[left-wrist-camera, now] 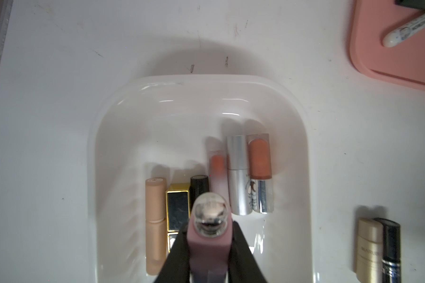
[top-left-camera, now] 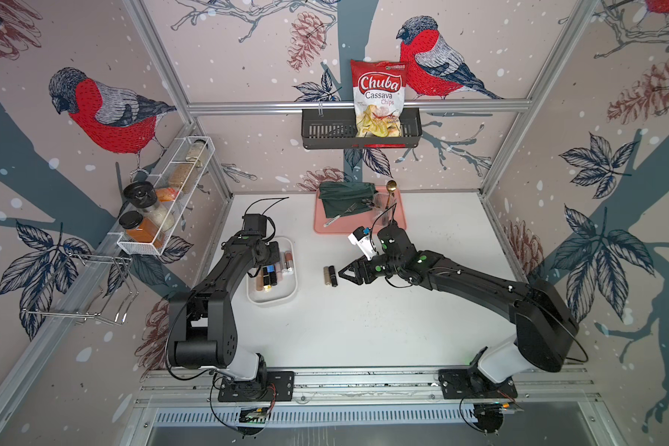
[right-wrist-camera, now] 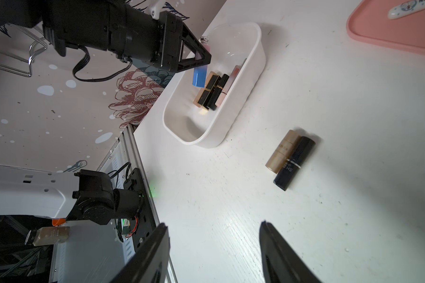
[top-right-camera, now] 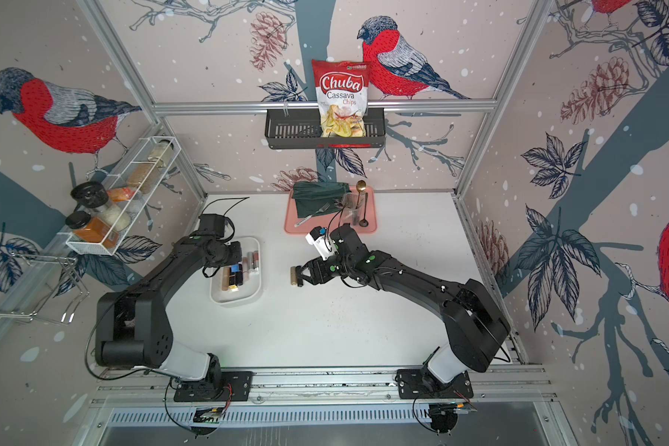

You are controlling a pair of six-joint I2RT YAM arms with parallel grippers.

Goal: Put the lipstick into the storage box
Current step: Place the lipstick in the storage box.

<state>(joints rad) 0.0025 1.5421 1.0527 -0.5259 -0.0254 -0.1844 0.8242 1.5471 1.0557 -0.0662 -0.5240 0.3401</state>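
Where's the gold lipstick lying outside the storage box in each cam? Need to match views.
Top view: gold lipstick lies between storage box and right pincer.
Top view: gold lipstick, same spot, close to the pincer tips.
Left wrist: gold lipstick outside the box, right beside a dark lipstick.
Right wrist: gold lipstick ahead of the open pincer, dark lipstick alongside.
Shared landmark: the white storage box.
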